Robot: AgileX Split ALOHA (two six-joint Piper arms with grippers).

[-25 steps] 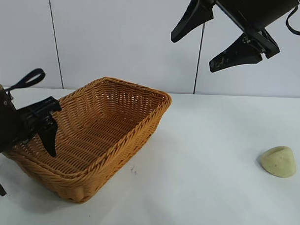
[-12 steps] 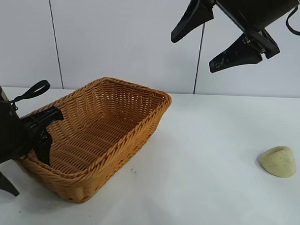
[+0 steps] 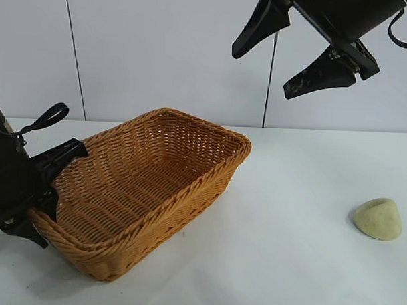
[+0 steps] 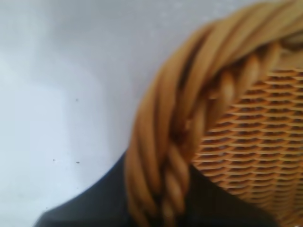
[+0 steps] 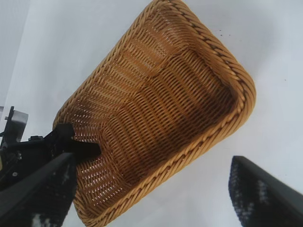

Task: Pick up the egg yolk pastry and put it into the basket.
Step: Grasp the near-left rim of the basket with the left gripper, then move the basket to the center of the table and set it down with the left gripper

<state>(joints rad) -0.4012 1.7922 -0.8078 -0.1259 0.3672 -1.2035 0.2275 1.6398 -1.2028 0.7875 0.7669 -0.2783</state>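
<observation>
My left gripper [image 3: 44, 204] pinches the basket [image 3: 148, 191] rim at the lower left of the outside view.

My lower finger shows below the rim. My right gripper [image 3: 297, 45] hangs at the upper right, fingers spread wide, arm cut off. The egg yolk pastry [image 3: 378, 218] sits on the table [image 3: 286, 262] at the lower right, well apart from the basket.
</observation>
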